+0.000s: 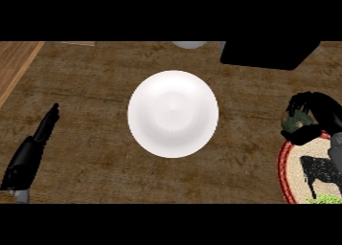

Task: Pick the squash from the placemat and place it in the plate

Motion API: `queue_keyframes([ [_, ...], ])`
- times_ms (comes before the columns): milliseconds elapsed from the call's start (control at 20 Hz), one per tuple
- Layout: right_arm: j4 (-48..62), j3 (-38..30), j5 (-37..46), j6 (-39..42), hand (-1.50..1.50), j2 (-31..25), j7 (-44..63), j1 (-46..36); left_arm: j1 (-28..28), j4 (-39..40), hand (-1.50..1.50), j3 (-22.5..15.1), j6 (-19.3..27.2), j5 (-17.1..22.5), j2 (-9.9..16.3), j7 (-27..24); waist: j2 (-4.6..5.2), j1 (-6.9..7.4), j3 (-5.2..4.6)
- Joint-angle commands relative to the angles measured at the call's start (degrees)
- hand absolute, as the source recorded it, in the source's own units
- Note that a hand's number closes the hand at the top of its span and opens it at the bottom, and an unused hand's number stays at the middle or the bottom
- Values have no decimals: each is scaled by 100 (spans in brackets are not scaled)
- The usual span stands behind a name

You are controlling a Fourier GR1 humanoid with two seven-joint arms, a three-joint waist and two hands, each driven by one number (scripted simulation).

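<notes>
A black boxy object [269,53] stood at the counter's far edge, up and slightly inward from the right hand. A pale round item [189,44] sat just left of it, cut off. The brown counter [81,95] ended in a lighter wooden strip [7,72] beyond the left hand.

Right robot hand [316,115] seemingly grips squash [295,124].

Right hand [316,115] with fingers curled at right edge; left hand [33,150] straight, low left

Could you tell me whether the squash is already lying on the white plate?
No, the plate is bare; the right hand curls round the squash above the placemat.
</notes>
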Motion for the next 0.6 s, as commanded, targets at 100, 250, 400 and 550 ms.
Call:
queue_keyframes([
  [100, 1132, 204, 519, -44, 150, -204, -1458, -1387, -157, 38, 0, 91, -100, 82, 69, 97, -7, -23, 24],
  [250, 1696, 45, 613, -569, 150, -9, -2068, -1886, -165, 183, 0, -62, 159, -139, -175, 97, -21, -153, 20],
  [400, 1845, -227, 457, -989, 150, 126, -2710, -2214, -73, 42, 0, 177, 62, 34, -8, 205, -84, -287, 16],
  [550, 1990, -472, 126, -868, 150, 97, -3638, -2476, 15, 194, 0, 207, 110, -45, -6, 85, -105, -398, 10],
])
